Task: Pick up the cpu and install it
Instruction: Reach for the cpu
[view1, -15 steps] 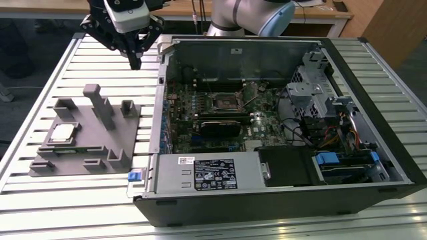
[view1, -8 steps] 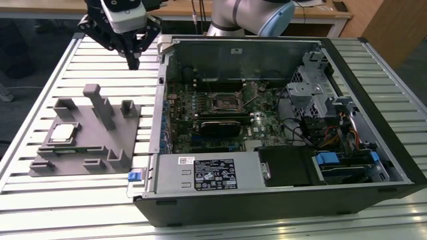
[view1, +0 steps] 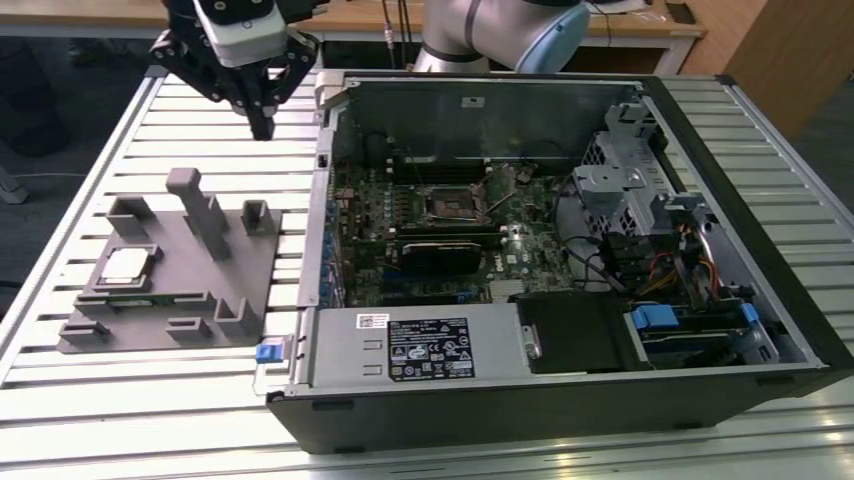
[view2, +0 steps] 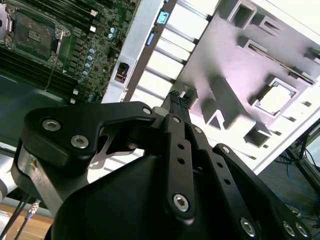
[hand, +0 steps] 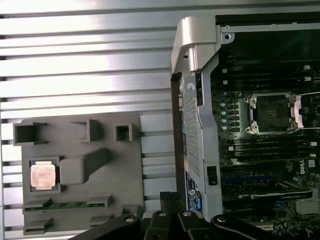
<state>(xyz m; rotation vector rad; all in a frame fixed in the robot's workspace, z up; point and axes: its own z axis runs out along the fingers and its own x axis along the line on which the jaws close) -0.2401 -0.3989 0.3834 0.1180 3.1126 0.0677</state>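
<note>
**Pick not begun: gripper empty, cpu in its fixture**

We judge this to be the approach stage of the pick. Nothing is grasped and nothing is installed.

- **Far left, mid height of the exterior view:** the cpu (view1: 124, 264) lies flat, pale top up, in a square pocket of the grey fixture (view1: 160, 322) on the slatted table (view1: 134, 400). Nothing touches it. The first wrist view shows the cpu (hand: 42, 176) seated in that same pocket.
- **Upper left of the exterior view:** the gripper (view1: 260, 128) hangs over bare slats, between the fixture's far edge and the case wall and well apart from the cpu. Its fingers (view1: 254, 100) taper to a single point, pressed together with nothing between them. In the second wrist view the gripper (view2: 177, 100) shows dark tips against dark links, so we call it closed with slight reserve.
- **Centre and right of the exterior view:** the open computer case (view1: 534, 425) lies on its side. On the board inside, the socket (view1: 451, 203) looks empty, its centre dark and hollow. The first wrist view shows the socket (hand: 272, 114) the same way.

In our judgement, a pick calls for three things:
- the fingers spread wider than the chip
- the tool brought over the pocket toward the lower left of the exterior view
- the fingers squared to the chip's edges, since it is thin and sits within low walls
</note>
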